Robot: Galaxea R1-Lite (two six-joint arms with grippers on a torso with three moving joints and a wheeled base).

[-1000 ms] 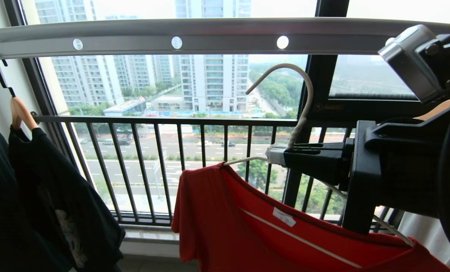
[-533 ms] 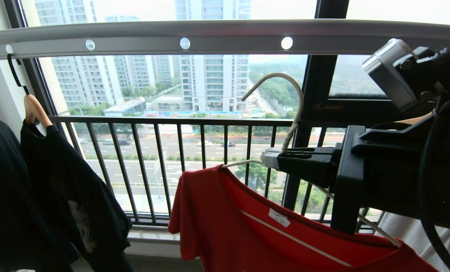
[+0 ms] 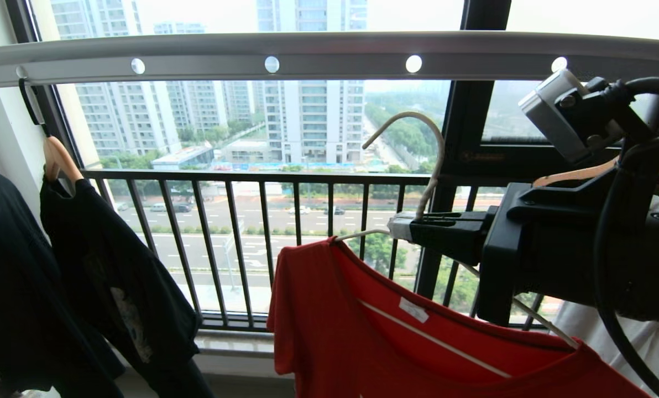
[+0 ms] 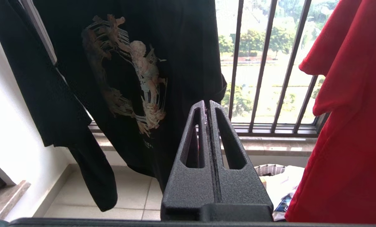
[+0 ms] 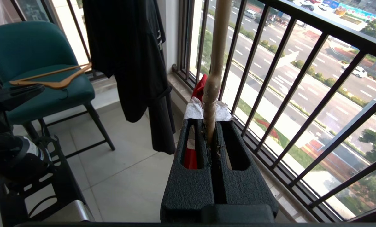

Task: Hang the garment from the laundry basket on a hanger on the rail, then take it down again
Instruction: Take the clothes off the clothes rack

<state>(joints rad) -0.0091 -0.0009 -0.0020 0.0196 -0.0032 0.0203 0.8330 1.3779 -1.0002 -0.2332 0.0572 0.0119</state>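
Right gripper [image 3: 401,228]: is being kept clenched on the neck of the hanger [image 3: 429,166], just below the hook; the stem is being pinched between the taped finger tips
Hanger: is being held upright, with the hook rising above the gripper and opening away from it; the hook tip is hanging free, well short of the rail [image 3: 329,55]
Shirt [image 3: 374,331]: is being carried on the hanger, draped below and to the side of the gripper, with its neck tag showing
Rail: is running overhead, above the gripper, with no contact with the hook being seen
Left gripper [image 4: 207,107]: is being held clamped together on nothing, low down, pointing at the black shirt [image 4: 128,72]
Basket [image 4: 270,170]: only part of the rim is being seen, beyond the left gripper, beside the hem of the red cloth
Risk, slip: the thin wire is likely being held over a small contact patch; the hanger may be swung or twisted in the grip by the shirt's weight
Risk, miss: if the lift is being judged short, the hook may be knocked against the underside of the rail instead of being passed over it
Risk, snag: the sleeve may be dragged against the window bars [image 3: 263,249] beyond the gripper
Risk, shed: the shirt may be tipped off the hanger's lower arm if the tilt is being increased
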